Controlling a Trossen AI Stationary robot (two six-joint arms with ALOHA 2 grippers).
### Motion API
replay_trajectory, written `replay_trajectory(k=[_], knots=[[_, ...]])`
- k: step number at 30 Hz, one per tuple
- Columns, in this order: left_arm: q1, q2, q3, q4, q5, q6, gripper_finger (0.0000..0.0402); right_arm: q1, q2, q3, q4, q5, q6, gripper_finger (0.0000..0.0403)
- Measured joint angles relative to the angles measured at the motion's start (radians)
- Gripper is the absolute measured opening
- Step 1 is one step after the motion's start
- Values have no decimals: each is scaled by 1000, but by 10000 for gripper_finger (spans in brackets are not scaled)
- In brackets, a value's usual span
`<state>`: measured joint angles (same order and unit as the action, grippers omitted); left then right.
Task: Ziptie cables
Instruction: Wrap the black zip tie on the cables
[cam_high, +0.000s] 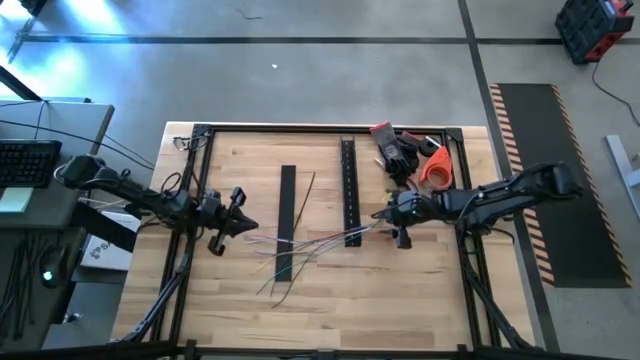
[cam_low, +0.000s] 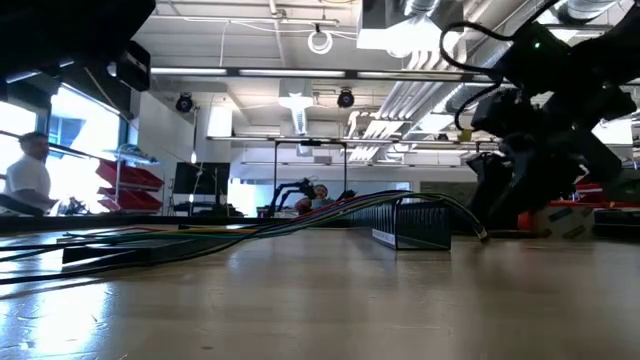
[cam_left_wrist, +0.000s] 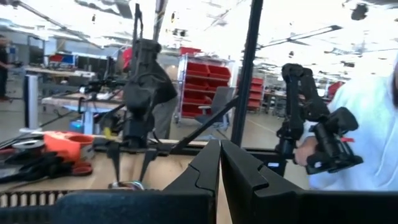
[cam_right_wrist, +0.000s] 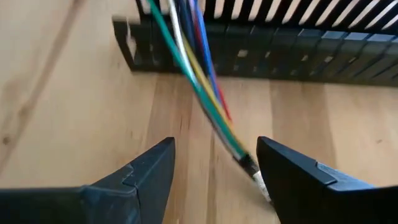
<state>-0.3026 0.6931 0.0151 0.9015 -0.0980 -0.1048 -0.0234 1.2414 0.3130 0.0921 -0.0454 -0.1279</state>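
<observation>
Cables (cam_high: 300, 243): loose fan across desk (cam_high: 420, 290) centre, ends at my right gripper (cam_right_wrist: 214, 163), jaws apart, nothing held. Left gripper (cam_high: 243, 224) pinched closed, empty, near other ends. No ziptie on; bundling undone.

The thin, flexible cables (cam_high: 300, 243), green, yellow, blue, red and pale grey, are lying across the middle of the wooden table, fanning out loosely toward the left side. Toward the right they are gathering into one tight bundle (cam_right_wrist: 202, 81), running past the end of a rigid black comb-toothed channel and ending in small light tips (cam_right_wrist: 258, 177).
</observation>
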Motion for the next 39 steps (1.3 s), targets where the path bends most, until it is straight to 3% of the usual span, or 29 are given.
replay_trajectory(k=[5,9,15,19,22,30,35,39], knots=[[-24,101,49,34,-1,12,0,-5,70,0,64,20,-26,214],[-27,168,105,31,-2,12,0,-5,115,0,97,20,-60,191],[-27,255,173,33,-2,20,0,-4,141,1,103,9,-54,98],[-27,295,195,32,-2,15,0,-5,99,0,84,25,42,20],[-27,309,203,32,-3,-13,0,1,38,32,36,46,119,9],[-26,310,203,30,-3,-50,0,107,-99,304,-204,219,154,3],[-26,310,203,30,-3,-49,0,208,-88,535,-310,294,171,2],[-26,310,203,30,-13,-24,0,261,-49,721,-312,276,129,1]])
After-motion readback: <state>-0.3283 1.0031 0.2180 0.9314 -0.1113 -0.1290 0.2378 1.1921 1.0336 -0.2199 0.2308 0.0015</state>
